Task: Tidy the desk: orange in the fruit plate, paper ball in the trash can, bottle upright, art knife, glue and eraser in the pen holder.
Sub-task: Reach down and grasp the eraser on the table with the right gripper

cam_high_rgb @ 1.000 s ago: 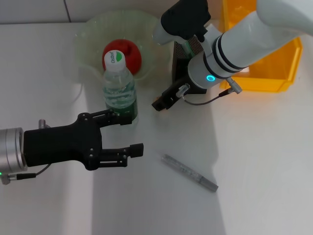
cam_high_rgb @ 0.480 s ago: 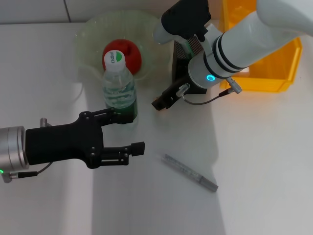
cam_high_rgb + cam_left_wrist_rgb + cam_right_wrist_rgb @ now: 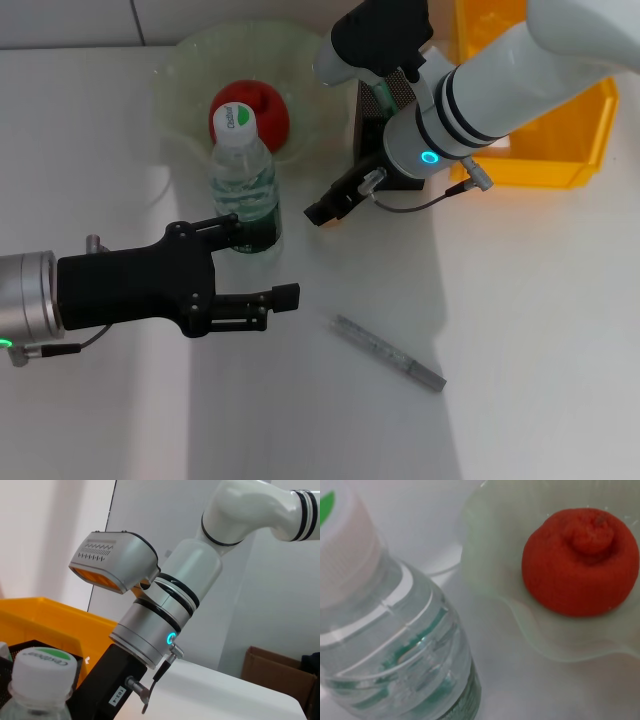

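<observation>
The bottle (image 3: 243, 190) stands upright on the desk (image 3: 520, 330) just in front of the fruit plate (image 3: 190, 60), which holds the orange (image 3: 268, 108). My left gripper (image 3: 262, 258) is open beside the bottle, its far finger (image 3: 215, 226) still clear of it. The right gripper (image 3: 322, 211) hangs low in front of the pen holder (image 3: 368, 130), which my right arm largely hides. A slim grey art knife (image 3: 388, 352) lies on the desk. The right wrist view shows the bottle (image 3: 395, 645) and orange (image 3: 580, 562) close up. Paper ball, glue and eraser are out of view.
The trash can (image 3: 560, 150) stands at the back right behind my right arm. In the left wrist view, the bottle's cap (image 3: 44, 662), the trash can (image 3: 50, 620) and my right arm (image 3: 150, 630) fill the frame.
My left gripper has shifted slightly right and towards the bottle, its far finger still clear of it. The right gripper opened a little.
</observation>
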{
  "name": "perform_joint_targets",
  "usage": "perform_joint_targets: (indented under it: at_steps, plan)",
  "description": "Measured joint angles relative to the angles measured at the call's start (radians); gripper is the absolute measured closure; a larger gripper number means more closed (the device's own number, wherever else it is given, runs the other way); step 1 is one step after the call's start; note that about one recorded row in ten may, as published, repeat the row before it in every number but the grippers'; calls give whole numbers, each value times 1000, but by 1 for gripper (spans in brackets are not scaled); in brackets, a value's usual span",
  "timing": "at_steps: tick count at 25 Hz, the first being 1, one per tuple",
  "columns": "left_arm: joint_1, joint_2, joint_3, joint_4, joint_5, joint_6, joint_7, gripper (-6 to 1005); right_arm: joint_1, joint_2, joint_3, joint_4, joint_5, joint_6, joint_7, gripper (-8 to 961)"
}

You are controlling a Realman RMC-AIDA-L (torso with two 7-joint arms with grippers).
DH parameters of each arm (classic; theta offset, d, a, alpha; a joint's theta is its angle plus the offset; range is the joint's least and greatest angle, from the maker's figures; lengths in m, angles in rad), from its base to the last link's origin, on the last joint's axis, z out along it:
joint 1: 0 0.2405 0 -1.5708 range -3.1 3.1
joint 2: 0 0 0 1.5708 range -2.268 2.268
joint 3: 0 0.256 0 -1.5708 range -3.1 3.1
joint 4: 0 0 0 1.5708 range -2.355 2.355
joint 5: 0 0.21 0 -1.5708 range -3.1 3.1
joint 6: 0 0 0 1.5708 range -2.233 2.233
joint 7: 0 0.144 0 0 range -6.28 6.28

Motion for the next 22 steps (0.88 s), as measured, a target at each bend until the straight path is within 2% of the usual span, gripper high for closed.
perform_joint_targets:
  at_steps: [5, 13, 22]
  plan:
    - [-3, -1, 2, -4, 0, -8, 0, 154, -1, 0, -5, 3, 10, 15, 0, 402]
    - [-11, -1, 1, -12, 0, -14, 0, 154, 0, 0, -9, 8, 10, 24, 0, 416]
    - [-26, -2, 1, -19, 0, -26, 0, 154, -2, 0, -16, 13, 11, 31, 0, 502]
